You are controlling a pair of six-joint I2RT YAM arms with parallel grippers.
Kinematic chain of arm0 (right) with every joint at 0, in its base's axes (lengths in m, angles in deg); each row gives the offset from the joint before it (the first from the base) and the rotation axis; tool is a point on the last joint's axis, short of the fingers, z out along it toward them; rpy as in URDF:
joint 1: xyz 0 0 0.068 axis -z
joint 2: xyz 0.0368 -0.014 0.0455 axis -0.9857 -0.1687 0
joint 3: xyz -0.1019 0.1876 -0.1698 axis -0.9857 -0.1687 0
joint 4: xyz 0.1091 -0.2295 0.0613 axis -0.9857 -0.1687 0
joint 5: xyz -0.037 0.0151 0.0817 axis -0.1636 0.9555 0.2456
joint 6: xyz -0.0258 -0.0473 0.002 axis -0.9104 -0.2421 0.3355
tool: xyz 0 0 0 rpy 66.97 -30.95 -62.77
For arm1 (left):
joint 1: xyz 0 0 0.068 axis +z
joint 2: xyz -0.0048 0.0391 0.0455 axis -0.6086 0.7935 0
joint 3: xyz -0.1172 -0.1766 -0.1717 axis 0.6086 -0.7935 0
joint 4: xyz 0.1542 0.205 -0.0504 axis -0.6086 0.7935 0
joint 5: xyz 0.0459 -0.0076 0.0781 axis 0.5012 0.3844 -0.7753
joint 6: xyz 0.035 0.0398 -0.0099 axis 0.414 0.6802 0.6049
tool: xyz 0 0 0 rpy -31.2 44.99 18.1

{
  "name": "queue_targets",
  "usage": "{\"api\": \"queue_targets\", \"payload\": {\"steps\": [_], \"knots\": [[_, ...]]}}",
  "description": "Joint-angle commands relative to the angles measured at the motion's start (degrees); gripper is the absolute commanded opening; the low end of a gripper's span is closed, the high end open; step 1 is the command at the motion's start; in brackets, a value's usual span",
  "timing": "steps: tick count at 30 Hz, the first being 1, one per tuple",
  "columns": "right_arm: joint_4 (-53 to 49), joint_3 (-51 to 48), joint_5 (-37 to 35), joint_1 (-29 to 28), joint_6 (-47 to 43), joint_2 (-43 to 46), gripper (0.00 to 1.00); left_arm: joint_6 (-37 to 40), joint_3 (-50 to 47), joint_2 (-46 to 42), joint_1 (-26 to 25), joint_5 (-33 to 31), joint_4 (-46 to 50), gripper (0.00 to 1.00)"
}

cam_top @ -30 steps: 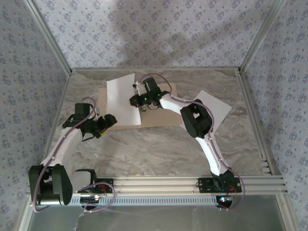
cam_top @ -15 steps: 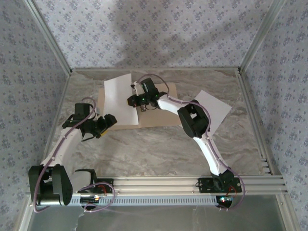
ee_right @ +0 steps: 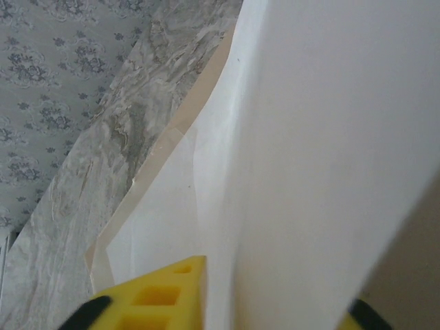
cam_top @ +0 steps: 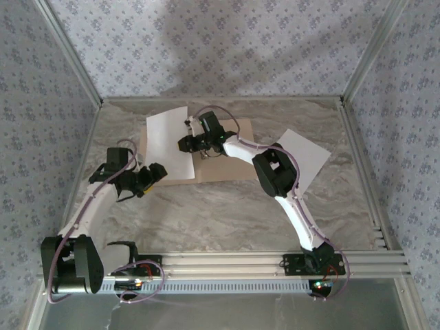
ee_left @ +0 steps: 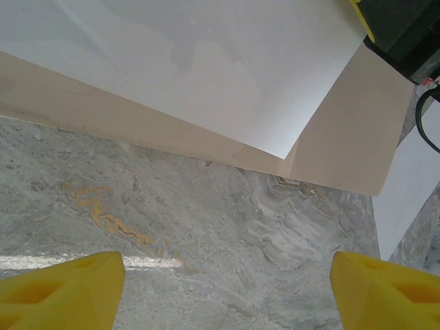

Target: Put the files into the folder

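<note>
The tan folder (cam_top: pixel 221 170) lies open at the back of the table. One white file (cam_top: pixel 167 141) rests skewed over its left leaf, overhanging the far edge. My right gripper (cam_top: pixel 187 144) is opening slightly at that sheet's right edge; in the right wrist view the sheet (ee_right: pixel 330 172) curves up between the yellow fingers (ee_right: pixel 155 295), with the folder's edge (ee_right: pixel 172 137) beneath. The second file (cam_top: pixel 307 155) lies on the marble to the right, partly under the right arm. My left gripper (cam_top: pixel 158 172) hovers open near the folder's front left corner; its view shows the sheet (ee_left: pixel 192 62) and folder (ee_left: pixel 344 137) ahead.
Grey marble tabletop (cam_top: pixel 220 213) spreads in front of the folder. Metal frame rails (cam_top: pixel 364 172) and patterned walls close in the left, right and far sides. The right arm's elbow (cam_top: pixel 275 172) hangs just right of the folder.
My right gripper has moved left, dragging the held sheet a little further left over the folder's left leaf. The left arm has stayed still.
</note>
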Motion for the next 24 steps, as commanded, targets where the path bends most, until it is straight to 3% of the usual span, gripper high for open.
{"api": "queue_targets", "payload": {"steps": [1, 6, 24], "knots": [[-0.12, 2.24, -0.86, -0.25, 0.62, -2.21, 0.30, 0.97, -0.01, -0.46, 0.57, 0.88, 1.16, 0.79], [-0.08, 3.48, -2.36, 0.14, 1.40, -2.90, 0.37, 1.04, -0.53, -0.13, 0.58, 0.78, 0.74, 0.79], [-3.56, 13.06, -6.86, 1.99, 3.27, -8.25, 0.46, 1.29, -1.11, 2.50, 0.64, 0.36, -0.79, 0.79]]}}
